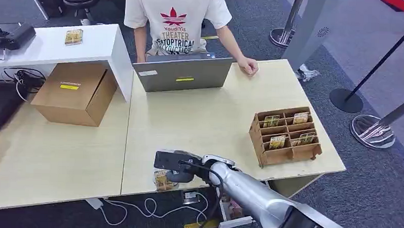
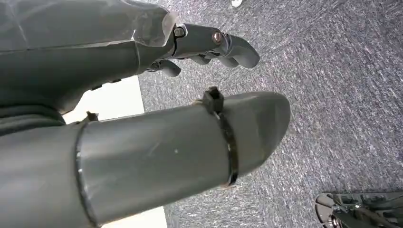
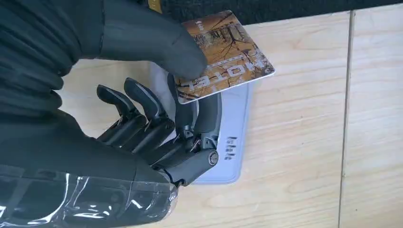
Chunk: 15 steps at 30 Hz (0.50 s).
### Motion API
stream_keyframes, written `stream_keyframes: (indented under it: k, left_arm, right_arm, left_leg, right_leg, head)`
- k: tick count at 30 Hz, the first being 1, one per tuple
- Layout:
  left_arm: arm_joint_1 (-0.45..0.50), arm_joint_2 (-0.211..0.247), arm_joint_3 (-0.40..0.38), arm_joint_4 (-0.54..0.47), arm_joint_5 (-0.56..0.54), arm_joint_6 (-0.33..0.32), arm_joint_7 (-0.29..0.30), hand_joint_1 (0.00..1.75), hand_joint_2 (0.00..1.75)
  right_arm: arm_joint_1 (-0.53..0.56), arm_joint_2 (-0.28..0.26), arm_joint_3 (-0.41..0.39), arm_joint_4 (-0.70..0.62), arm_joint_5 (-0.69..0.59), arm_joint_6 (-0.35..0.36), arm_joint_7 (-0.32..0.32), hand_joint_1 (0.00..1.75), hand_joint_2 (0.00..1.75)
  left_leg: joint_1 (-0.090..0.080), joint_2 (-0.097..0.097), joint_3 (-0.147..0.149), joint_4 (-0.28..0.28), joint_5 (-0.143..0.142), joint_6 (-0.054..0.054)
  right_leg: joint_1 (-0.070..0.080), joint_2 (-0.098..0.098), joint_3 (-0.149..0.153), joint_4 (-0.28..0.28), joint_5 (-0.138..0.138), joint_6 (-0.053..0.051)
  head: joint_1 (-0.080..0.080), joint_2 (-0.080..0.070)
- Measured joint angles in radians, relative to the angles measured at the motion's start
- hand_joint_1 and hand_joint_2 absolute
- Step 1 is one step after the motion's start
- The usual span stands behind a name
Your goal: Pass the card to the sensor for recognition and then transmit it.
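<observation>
We see the right robot hand (image 3: 157,118) pinching the card (image 3: 228,57) between thumb and fingers, holding it right over the sensor (image 3: 233,142), a pale grey pad lying flat on the tabletop (image 3: 299,142). Card partly overlaps the sensor; whether it touches we cannot tell. In the head view the right robot hand (image 1: 180,169) sits at the tabletop's near edge, well apart from the card rack (image 1: 285,136) and from the laptop (image 1: 183,73), behind which a person (image 1: 175,22) sits. The left robot hand (image 2: 209,45) hangs over carpet, fingers curled in loosely, holding nothing.

We judge the recognition step is under way. Still left: handing the card over, presumably to the person beyond the laptop
</observation>
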Motion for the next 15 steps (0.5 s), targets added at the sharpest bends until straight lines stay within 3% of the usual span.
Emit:
stream_keyframes:
  k: [15]
  left_arm:
    - [-0.001, -0.029, 0.0, 0.0, 0.008, 0.041, 0.011, 0.0, 0.0]
  right_arm:
    - [-0.022, 0.046, 0.032, 0.047, -0.013, 0.0, 0.01, 1.75, 1.75]
  left_leg:
    - [0.0, 0.0, 0.0, 0.0, 0.0, 0.0]
  right_leg:
    - [0.0, 0.0, 0.0, 0.0, 0.0, 0.0]
  head:
    - [0.0, 0.0]
